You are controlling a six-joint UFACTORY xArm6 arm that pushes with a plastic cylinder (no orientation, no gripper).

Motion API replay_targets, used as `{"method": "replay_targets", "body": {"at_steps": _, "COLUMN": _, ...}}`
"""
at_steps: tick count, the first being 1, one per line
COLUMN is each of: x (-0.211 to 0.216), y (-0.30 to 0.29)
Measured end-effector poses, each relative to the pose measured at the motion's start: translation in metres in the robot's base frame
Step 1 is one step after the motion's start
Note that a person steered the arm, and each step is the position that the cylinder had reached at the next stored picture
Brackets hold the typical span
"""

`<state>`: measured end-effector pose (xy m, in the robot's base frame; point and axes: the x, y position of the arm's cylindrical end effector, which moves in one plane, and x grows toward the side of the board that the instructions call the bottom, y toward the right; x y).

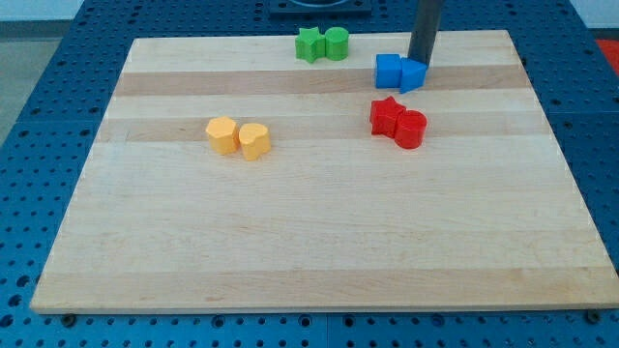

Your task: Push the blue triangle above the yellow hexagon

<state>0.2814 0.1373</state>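
- My tip [419,64], a bare rod with nothing to grasp, is set just behind the blue triangle [413,75], at the view's upper right.
- The approach seems finished; next, a short push toward the camera is needed, then a leftward one, ending above the yellow hexagon [221,134].
- The blue cube [389,71] touches the triangle.
- Actual tip contact cannot be judged.

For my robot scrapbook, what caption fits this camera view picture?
My tip touches the blue triangle beside the blue cube, far right of the yellow hexagon.
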Motion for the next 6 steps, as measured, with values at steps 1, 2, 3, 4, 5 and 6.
{"method": "replay_targets", "body": {"at_steps": 1, "x": 0.02, "y": -0.005}}
{"method": "replay_targets", "body": {"at_steps": 2, "x": 0.022, "y": 0.018}}
{"method": "replay_targets", "body": {"at_steps": 3, "x": 0.049, "y": 0.028}}
{"method": "replay_targets", "body": {"at_steps": 4, "x": 0.051, "y": 0.014}}
{"method": "replay_targets", "body": {"at_steps": 5, "x": 0.036, "y": -0.004}}
{"method": "replay_targets", "body": {"at_steps": 6, "x": 0.036, "y": -0.044}}
